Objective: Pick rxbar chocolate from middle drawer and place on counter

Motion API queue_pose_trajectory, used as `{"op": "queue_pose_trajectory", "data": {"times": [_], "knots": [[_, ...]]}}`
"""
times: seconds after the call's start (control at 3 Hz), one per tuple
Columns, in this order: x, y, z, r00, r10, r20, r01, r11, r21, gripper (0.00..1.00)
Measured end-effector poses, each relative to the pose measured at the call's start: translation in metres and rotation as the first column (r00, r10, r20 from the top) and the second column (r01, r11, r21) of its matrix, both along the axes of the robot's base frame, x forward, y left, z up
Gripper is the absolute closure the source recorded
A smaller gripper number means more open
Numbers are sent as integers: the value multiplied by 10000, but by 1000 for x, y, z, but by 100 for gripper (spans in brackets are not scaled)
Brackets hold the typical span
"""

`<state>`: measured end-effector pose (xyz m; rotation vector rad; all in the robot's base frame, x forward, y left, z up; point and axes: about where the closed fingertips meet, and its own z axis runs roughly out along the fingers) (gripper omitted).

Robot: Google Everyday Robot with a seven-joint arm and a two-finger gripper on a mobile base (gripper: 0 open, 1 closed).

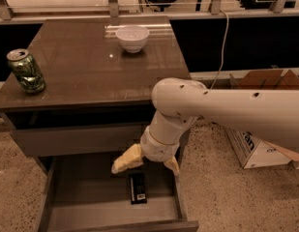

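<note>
The rxbar chocolate (pixel 138 188), a small flat black bar with a white label patch, lies on the floor of the open middle drawer (pixel 81 207), right of its centre. My gripper (pixel 146 165) hangs over the drawer just above and behind the bar, with its two yellowish fingers (pixel 126 160) spread apart and nothing between them. The glossy brown-grey counter (pixel 91 66) tops the cabinet above.
A green drink can (pixel 26 70) stands at the counter's left edge. A white bowl (pixel 132 37) sits at the counter's back. Cardboard boxes (pixel 265 129) stand on the floor to the right. My white arm (pixel 226 115) reaches in from the right.
</note>
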<state>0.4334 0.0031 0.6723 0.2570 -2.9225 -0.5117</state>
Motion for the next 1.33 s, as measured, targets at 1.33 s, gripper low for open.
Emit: {"op": "queue_pose_trajectory", "data": {"times": [1.33], "knots": [[-59,18,-72,9938,1057,338,-948,9670,-2363,0]]}}
